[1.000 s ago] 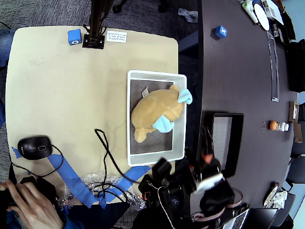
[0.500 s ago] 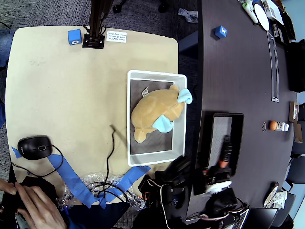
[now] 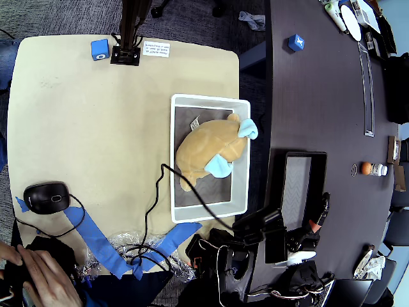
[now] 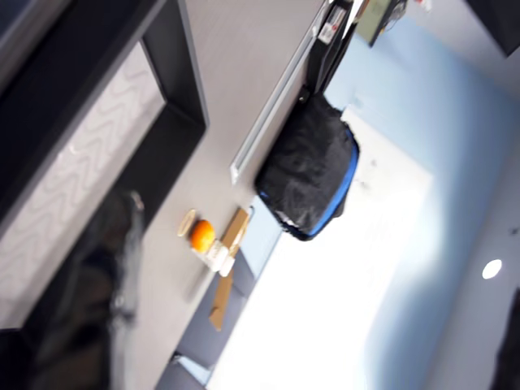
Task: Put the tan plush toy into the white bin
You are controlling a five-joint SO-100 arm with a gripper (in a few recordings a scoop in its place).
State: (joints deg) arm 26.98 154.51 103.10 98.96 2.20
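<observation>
The tan plush toy (image 3: 208, 151) lies inside the white bin (image 3: 209, 100). It is well apart from my gripper (image 3: 317, 213), far off to the side in the overhead view. The toy rests slanted across the bin, with one blue paw (image 3: 248, 130) up on the rim and another blue paw (image 3: 221, 166) down in the middle. It looks like the job is nearly done, so I think the step now is just to get my arm home and out of the way.

To do that well, I should pull back slowly and stay away from the bin, so I do not bump it. A black cable (image 3: 171, 192) runs across the bin's near corner, close to the toy. I should not tug it, or it may drag the toy or the bin.

I cannot tell how far my gripper is open. It is dark and blurry over the black tray (image 3: 317, 158), and I see nothing in it for sure.

The toy looks soft, round and fuzzy, like it would squish. It has a small white tag (image 3: 195, 121). The bin is hard, smooth plastic with a thick rim and a grey floor. The black tray has a grey wavy pattern (image 4: 61, 187) inside. The bin sits on a light tan surface (image 3: 83, 128) that looks flat and dull. The tray sits on a dark surface (image 3: 319, 96) that looks smooth. A small orange ball (image 4: 202, 234) sits further off.
</observation>
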